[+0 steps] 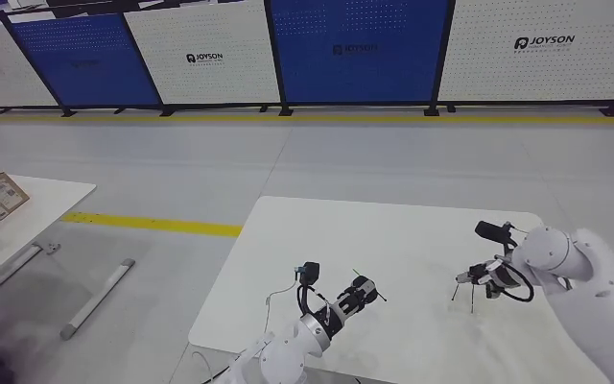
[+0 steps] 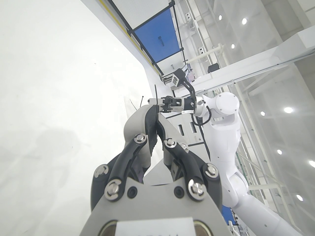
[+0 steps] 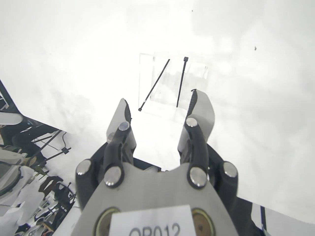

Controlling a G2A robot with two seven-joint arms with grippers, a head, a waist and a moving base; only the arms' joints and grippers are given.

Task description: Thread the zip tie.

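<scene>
White table (image 1: 403, 230) spans centre to lower right of the top view. Left gripper (image 1: 365, 290), lower centre, is clamped on a thin black zip tie (image 2: 155, 92) that sticks out either side of the tips. Right gripper (image 3: 160, 104), at right, hangs with fingers spread above a clear plate (image 3: 199, 71). Two loose ties (image 3: 154, 87) (image 3: 181, 82) lie on the plate, near each other, not touching.

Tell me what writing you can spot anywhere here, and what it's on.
White wall panels: a brand logo, left unquoted.
Blue wall panels: a logo, too faint to read.
Label on the right gripper: cut off by the picture edge.
Sticker on the left gripper: cut off, unreadable.
</scene>
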